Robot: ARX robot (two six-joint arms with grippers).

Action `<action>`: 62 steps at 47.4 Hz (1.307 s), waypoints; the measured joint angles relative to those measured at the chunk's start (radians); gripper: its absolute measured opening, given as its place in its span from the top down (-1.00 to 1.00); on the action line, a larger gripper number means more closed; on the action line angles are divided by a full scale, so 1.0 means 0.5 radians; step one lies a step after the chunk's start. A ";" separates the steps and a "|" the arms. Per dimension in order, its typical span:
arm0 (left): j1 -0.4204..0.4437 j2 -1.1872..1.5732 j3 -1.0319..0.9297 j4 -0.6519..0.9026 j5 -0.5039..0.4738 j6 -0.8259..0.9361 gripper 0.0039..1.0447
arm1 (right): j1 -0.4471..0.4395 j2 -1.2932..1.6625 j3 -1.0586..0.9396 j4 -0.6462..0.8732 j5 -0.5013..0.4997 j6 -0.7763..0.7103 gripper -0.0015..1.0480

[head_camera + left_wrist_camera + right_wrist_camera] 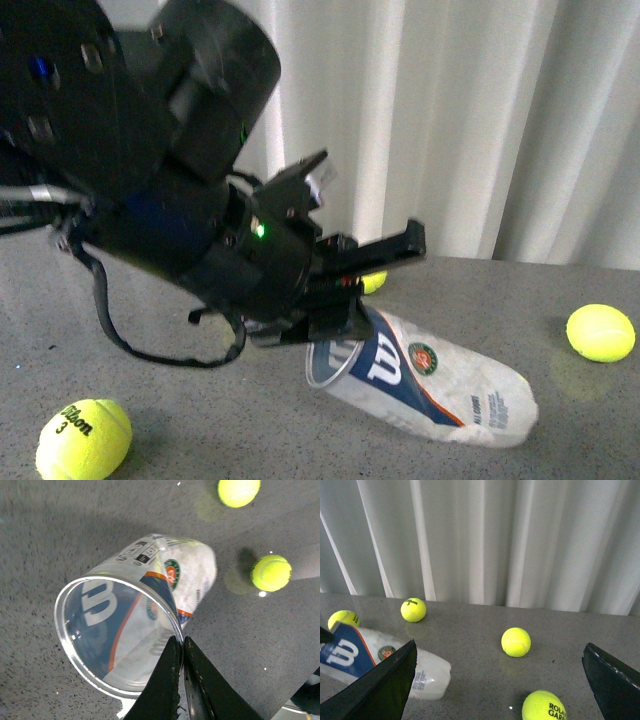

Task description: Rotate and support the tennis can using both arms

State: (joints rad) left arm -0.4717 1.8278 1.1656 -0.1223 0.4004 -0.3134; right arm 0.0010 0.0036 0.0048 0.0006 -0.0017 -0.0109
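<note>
The tennis can is a clear tube with a white, blue and orange Wilson label, lying tilted on the grey table, its open silver-rimmed end raised toward me. My left gripper is shut on that rim, one finger inside and one outside. In the left wrist view the fingers pinch the can's wall at the rim; the can looks empty. My right gripper is open, apart from the can, which lies beside one finger. The right arm is out of the front view.
Yellow tennis balls lie loose on the grey table: one at front left, one at right, one behind the gripper. In the right wrist view a ball and another lie between the fingers. White curtain behind.
</note>
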 joint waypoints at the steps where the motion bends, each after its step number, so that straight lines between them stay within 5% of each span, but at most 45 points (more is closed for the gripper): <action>1: -0.003 -0.031 0.025 -0.042 -0.005 0.032 0.94 | 0.000 0.000 0.000 0.000 0.000 0.000 -0.87; 8: -0.051 -0.185 0.288 -0.455 -0.083 0.359 0.94 | 0.000 0.000 0.000 0.000 0.000 0.000 -0.87; 21: -0.191 -0.159 0.684 -1.115 -0.545 1.178 0.94 | 0.000 0.000 0.000 0.000 0.000 0.000 -0.87; 36: -0.374 -0.156 0.728 -1.189 -0.962 1.834 0.94 | 0.000 0.000 0.000 0.000 0.000 0.000 -0.87; 62: -0.659 -0.095 0.527 -1.012 -1.073 2.023 0.94 | 0.000 0.000 0.000 0.000 0.000 0.000 -0.87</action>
State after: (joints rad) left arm -0.8013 1.7802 1.4292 -0.6285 -0.1360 0.6979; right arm 0.0010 0.0036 0.0048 0.0006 -0.0017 -0.0109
